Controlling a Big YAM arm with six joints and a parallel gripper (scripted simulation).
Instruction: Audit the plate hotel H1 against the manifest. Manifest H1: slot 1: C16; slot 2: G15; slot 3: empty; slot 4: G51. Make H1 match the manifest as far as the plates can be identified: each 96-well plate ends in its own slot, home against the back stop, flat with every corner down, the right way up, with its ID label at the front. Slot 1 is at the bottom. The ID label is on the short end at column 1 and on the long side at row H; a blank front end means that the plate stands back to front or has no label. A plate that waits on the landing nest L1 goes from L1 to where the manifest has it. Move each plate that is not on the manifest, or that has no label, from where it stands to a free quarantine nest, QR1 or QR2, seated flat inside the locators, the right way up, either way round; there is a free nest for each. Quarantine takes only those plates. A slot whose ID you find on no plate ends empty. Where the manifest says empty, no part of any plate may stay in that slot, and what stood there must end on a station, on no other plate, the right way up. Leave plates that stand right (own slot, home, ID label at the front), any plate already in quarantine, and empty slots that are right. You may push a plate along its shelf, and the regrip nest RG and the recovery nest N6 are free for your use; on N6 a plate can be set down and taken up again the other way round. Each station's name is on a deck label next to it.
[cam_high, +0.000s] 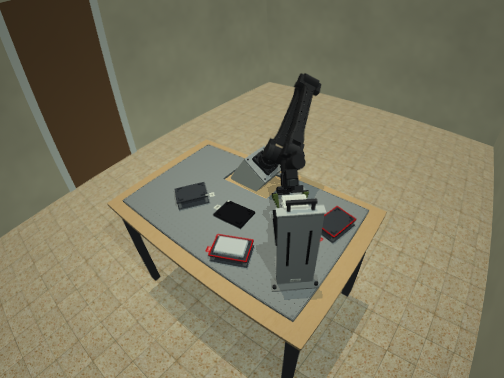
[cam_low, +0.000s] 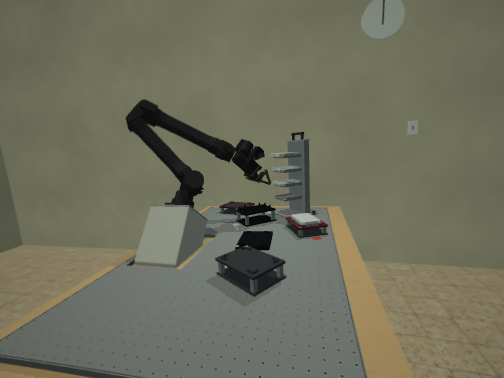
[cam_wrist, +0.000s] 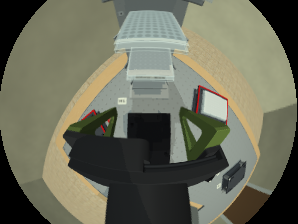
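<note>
Item: gripper (cam_low: 261, 178), jaws wide, holding nothing; you face the rack (cam_low: 303, 170) front; its plates (cam_wrist: 148, 31) lie straight ahead on the shelves, long axis running away from you; one tray (cam_low: 305, 218) waits on the worktop (cam_low: 300, 320).

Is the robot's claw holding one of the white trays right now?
No. The claw hangs open and bare in front of the tower of shelves.
</note>
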